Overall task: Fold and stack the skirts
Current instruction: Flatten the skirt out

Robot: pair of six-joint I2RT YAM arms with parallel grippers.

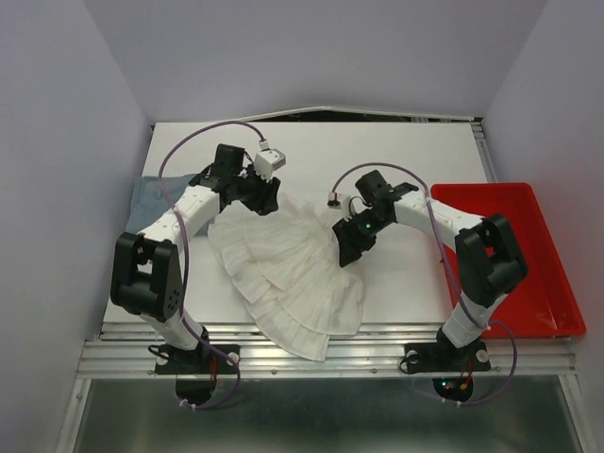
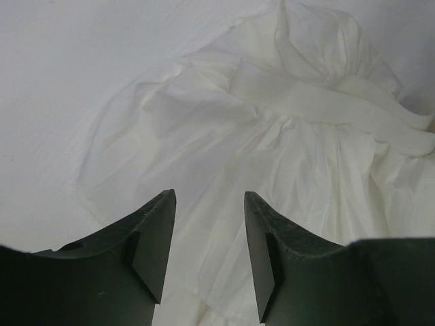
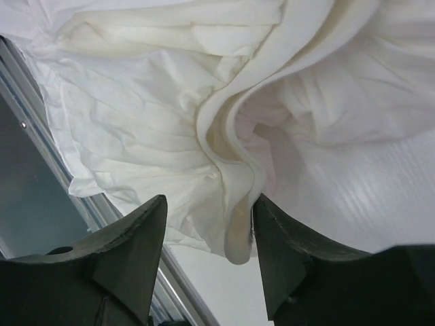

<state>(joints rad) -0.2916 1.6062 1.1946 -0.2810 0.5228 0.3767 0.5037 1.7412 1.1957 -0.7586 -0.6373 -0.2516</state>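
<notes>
Pale grey walls (image 1: pixel 311 47) on three sides; white table (image 1: pixel 406 283); aluminium rails (image 1: pixel 330 359) front.

On my feed the white skirt (image 1: pixel 293 274) reads thin crinkly cloth, the red tray (image 1: pixel 552 274) glossy plastic, the tabletop (image 1: pixel 406 151) matt.

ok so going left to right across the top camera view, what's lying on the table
light blue denim skirt → white pleated skirt → red tray
</notes>
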